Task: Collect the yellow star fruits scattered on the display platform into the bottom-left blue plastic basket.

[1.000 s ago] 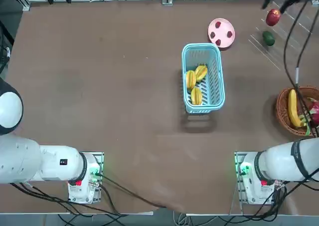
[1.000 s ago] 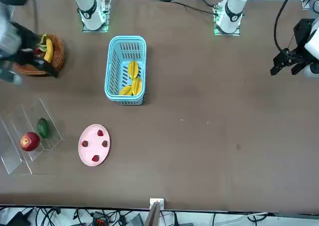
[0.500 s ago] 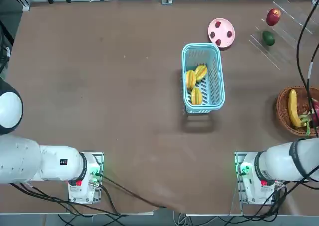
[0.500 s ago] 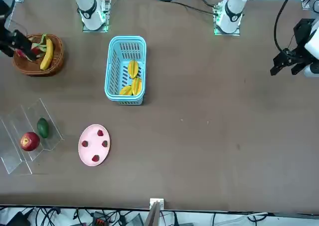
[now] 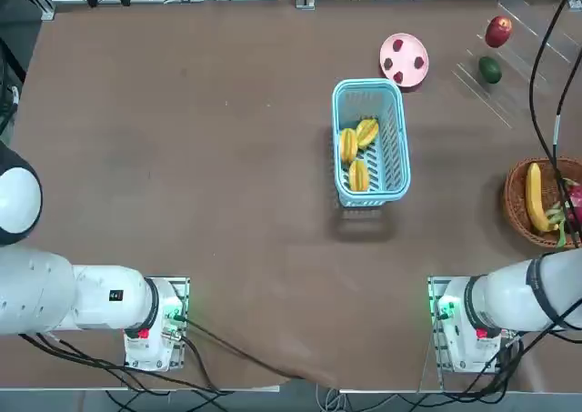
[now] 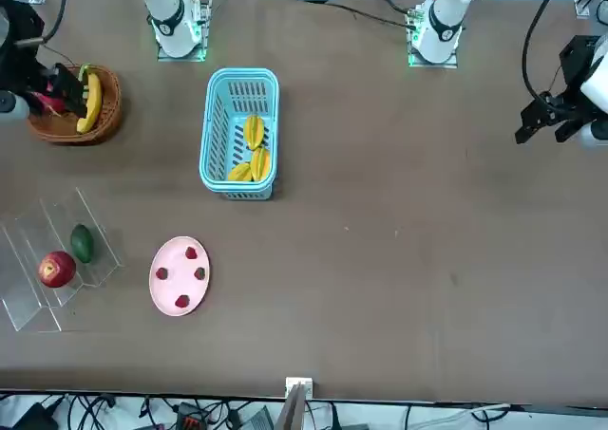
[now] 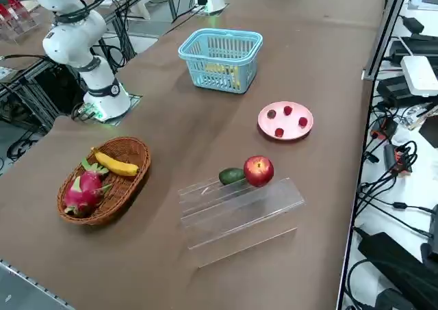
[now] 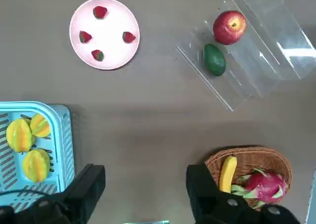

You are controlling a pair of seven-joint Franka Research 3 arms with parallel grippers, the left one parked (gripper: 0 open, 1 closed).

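Wide-open, empty jaws, raised well above the surface point(image 8: 158, 120) and pointing straight down at it. Two dark fingers point(image 8: 91, 184) set far apart, with only bare brown surface beneath the gap.

Off to the outer side of one finger: a light blue basket point(image 8: 66, 135) with slotted walls, standing upright. Inside it, all three yellow star fruits: two point(image 8: 19, 135) point(image 8: 40, 125) touching each other, the third point(image 8: 35, 164) just beside them, nearer the jaws. No contact between fingers and basket.

Below and just off the outer side of the other finger: a round wicker basket point(image 8: 266, 157) with a banana point(image 8: 227, 172) and a pink dragon fruit point(image 8: 264, 184) side by side.

Farther out from the jaws, beyond the blue basket: a round pink plate point(image 8: 106, 51) with four small red fruits point(image 8: 100, 11), spaced apart.

Farther out, beyond the wicker basket: a clear stepped rack point(image 8: 266, 61), nearly see-through against the surface. On it a red apple point(image 8: 229, 27) and a dark green fruit point(image 8: 214, 60), close together, well apart from the jaws. No star fruit on the rack.
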